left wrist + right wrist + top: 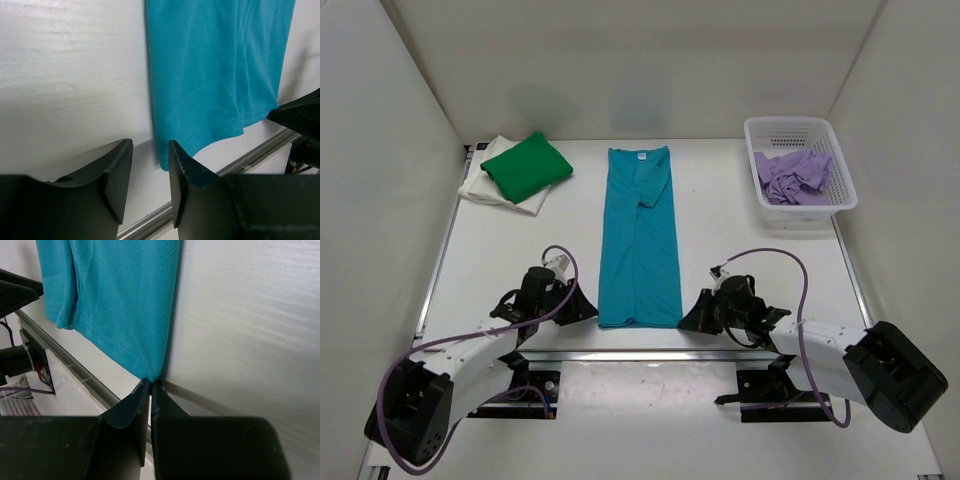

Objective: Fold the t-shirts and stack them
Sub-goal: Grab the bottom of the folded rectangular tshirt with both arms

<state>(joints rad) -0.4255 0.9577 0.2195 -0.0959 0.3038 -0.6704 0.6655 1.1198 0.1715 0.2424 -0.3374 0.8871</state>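
Teal t-shirt point(639, 240): soft, light, limp; best held at the bottom hem corners.
Left gripper point(150, 150): fingers apart around the corner.
Right gripper point(150, 385): pinching the corner.

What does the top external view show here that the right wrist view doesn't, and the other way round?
Only the top external view: the green t-shirt folded on the cream-white t-shirt at far left, the basket holding the lilac t-shirt at far right, and the white neck label of the teal t-shirt. Only the right wrist view: the right fingers shut on that shirt's near right hem corner, and the cloth's mesh weave. Both: the teal shirt, folded into a long strip on the table.
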